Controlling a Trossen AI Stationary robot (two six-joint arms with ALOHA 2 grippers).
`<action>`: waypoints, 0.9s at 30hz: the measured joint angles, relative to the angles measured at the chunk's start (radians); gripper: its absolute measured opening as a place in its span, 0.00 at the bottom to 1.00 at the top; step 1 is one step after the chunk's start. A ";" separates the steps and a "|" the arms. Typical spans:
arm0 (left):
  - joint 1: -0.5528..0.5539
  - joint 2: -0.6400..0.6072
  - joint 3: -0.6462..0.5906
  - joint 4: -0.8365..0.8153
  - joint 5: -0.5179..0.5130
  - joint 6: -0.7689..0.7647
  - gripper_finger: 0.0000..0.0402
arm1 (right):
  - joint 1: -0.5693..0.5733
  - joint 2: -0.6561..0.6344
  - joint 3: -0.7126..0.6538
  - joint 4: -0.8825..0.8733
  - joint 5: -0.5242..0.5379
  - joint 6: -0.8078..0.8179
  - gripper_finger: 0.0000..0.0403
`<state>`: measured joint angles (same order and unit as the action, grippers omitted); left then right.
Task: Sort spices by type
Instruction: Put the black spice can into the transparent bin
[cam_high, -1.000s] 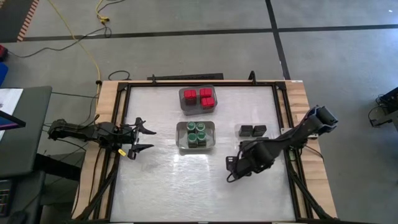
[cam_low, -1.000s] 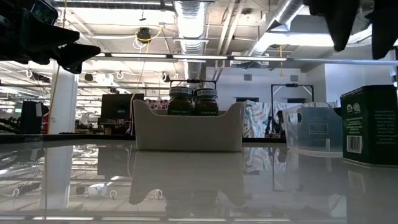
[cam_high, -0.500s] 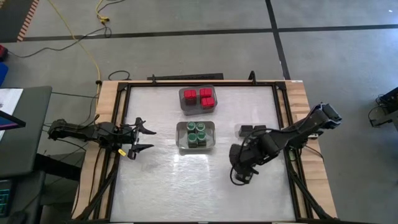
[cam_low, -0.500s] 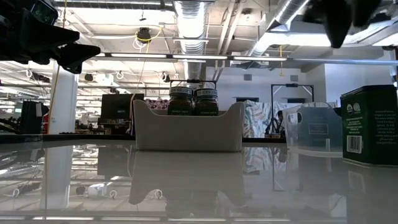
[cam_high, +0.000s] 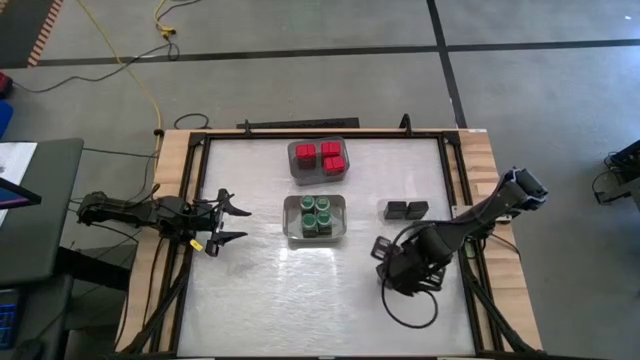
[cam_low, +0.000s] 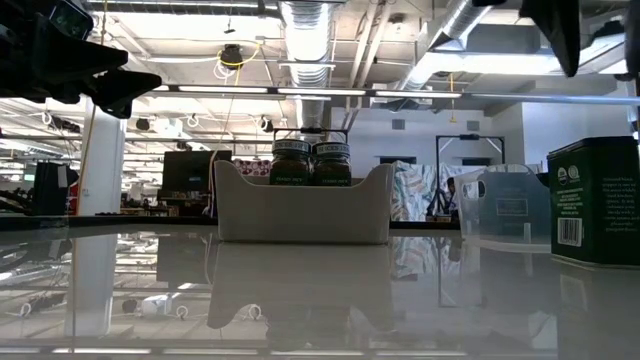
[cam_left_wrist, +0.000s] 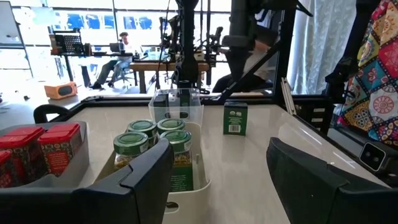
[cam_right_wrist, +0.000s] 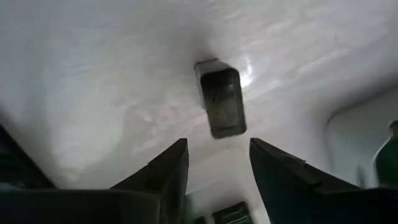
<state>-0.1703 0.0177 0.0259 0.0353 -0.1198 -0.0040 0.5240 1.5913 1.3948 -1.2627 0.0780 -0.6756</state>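
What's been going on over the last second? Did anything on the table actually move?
Only the right arm moved: its right gripper turned at the wrist, almost in place, over a dark tin lying there, gripping nothing. The left gripper, the red-topped containers, the green-lidded jars and two tins stayed put.

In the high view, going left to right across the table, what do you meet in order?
Left pincer → bin of green-lidded jars → right pincer → pair of dark tins.
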 joint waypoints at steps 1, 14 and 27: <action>0.000 0.000 0.000 0.000 0.000 0.000 0.61 | 0.000 0.001 -0.012 0.022 0.001 -0.025 0.49; 0.000 0.000 0.000 0.000 0.000 0.000 0.61 | -0.023 0.001 -0.105 0.158 0.054 -0.062 0.54; 0.000 0.000 0.000 0.000 0.000 0.000 0.61 | -0.021 0.000 -0.108 0.196 0.075 -0.032 0.65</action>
<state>-0.1703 0.0177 0.0258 0.0353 -0.1200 -0.0040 0.5034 1.5917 1.2866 -1.0669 0.1528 -0.7079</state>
